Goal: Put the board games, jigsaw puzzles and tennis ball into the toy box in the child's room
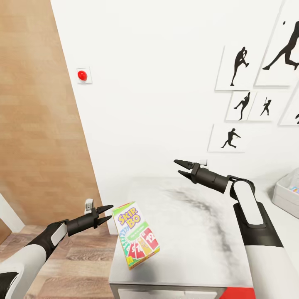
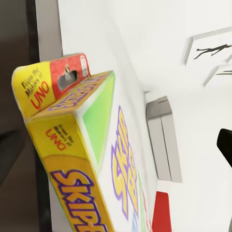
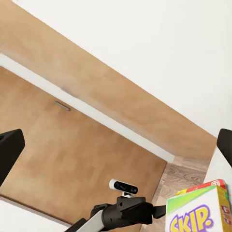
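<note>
On the table's (image 1: 195, 232) near left corner lies a board game (image 1: 136, 233), a flat rectangular carton printed "SKIP-BO" in purple and yellow, with green, yellow and red panels; its left edge overhangs the table edge. The tabletop is smooth, light grey, with a darker smudged patch across its middle, and a white drawer front runs along its near edge. The left gripper (image 1: 109, 214), black with two pointed tapering fingers, sits just left of the carton's upper left corner; its jaws stand wide open and grip nothing, the tips close to the carton, though contact cannot be confirmed. The right gripper (image 1: 180, 167), of the same form, hovers above the far part of the table with its jaws apart and empty. At the table's far right edge is the toy box (image 1: 285, 195), a pale grey bin with sloping walls, cut off by the frame. Behind the table a plain white wall carries black silhouette athlete pictures (image 1: 230, 138) and a red round button (image 1: 82, 75) on a white plate; to the left is a wood-grain panel (image 1: 37, 124) over a plank floor (image 1: 79, 265). The left wrist view adds detail of the carton (image 2: 92, 159): a yellow side panel, a red top flap with a hang slot, and the words "From the Makers of UNO". The right wrist view shows the carton's corner (image 3: 200, 212), the left gripper (image 3: 157, 210) pointing at it with a small white camera on top, and a pale strip crossing the wood panel (image 3: 72, 159).
</note>
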{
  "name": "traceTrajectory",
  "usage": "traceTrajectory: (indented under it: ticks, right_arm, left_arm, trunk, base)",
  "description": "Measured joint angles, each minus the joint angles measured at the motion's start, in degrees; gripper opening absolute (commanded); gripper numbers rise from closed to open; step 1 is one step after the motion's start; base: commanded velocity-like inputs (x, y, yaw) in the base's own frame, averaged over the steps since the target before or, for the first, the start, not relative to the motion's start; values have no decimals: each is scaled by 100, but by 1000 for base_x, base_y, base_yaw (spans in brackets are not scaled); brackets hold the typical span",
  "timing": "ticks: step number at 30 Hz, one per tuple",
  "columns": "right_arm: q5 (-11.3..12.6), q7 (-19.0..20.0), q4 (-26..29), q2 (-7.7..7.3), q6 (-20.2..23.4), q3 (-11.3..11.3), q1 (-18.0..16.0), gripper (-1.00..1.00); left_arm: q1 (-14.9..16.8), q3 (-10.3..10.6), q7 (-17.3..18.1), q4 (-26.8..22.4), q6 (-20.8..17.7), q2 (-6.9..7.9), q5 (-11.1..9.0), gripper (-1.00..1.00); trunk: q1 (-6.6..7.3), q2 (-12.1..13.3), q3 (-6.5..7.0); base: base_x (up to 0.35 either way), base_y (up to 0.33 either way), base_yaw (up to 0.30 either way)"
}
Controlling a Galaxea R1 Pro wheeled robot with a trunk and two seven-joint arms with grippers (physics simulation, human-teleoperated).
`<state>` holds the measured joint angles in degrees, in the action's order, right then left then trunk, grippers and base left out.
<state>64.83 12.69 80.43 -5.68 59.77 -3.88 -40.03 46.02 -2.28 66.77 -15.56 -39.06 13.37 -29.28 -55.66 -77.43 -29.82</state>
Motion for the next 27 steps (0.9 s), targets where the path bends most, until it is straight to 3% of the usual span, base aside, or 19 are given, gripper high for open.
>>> traceTrajectory:
  ticks: [8, 13, 27]
  right_arm:
    - [1, -1, 4, -1, 0, -4, 0, 100]
    - [-3, -1, 1, -2, 0, -6, 0, 100]
    - [0, -1, 8, -4, 0, -9, 0, 100]
  left_arm:
    - [0, -3, 32, 0, 1, 0, -4, 100]
    - [0, -2, 38, 0, -3, 0, -6, 100]
    - [0, -3, 40, 0, -6, 0, -8, 100]
  trunk:
    - [0, 0, 0]
    - [-109, -199, -89]
    - [-110, -201, -90]
  base:
    - [-2, -7, 0]
    - [0, 0, 0]
    - [0, 0, 0]
